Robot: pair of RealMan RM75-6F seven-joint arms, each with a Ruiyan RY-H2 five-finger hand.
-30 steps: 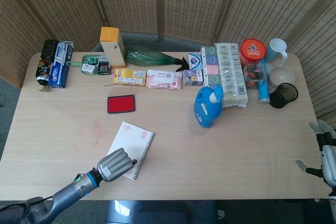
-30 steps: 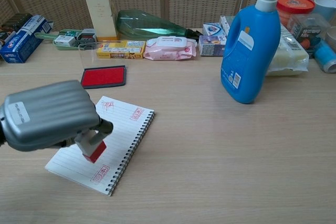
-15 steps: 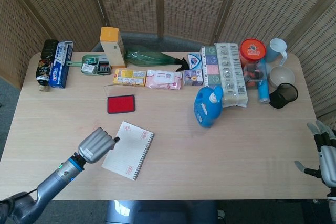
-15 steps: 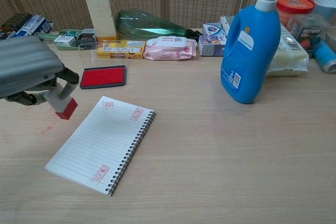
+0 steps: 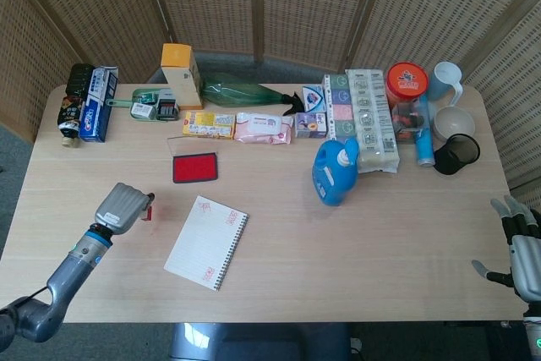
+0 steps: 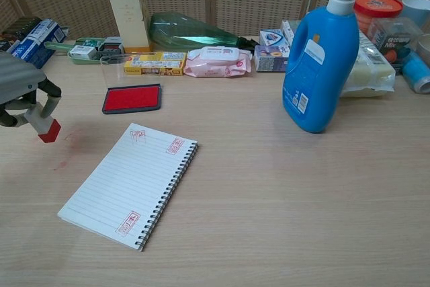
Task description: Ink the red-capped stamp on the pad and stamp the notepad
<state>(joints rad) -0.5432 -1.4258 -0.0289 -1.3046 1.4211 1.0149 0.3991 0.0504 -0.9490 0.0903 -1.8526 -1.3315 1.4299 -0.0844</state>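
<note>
My left hand (image 5: 123,207) (image 6: 15,89) grips the red-capped stamp (image 6: 43,121) (image 5: 148,208), red end down, just above the table to the left of the notepad. The spiral notepad (image 5: 207,242) (image 6: 129,183) lies open near the table's front, with three red stamp marks on its lined page. The red ink pad (image 5: 195,166) (image 6: 132,98) sits uncovered behind the notepad. My right hand (image 5: 522,248) hangs off the table's right edge, fingers apart and holding nothing.
A blue detergent bottle (image 5: 335,172) (image 6: 320,58) stands to the right of the middle. Boxes, a green bottle (image 6: 195,31), wipes, cups and jars line the table's back edge. A faint red smudge (image 6: 64,163) marks the wood left of the notepad.
My left hand has carried the stamp from over the notepad's lower corner leftward and back, off the page. A fresh red mark stays at that corner. The right hand barely moved.
</note>
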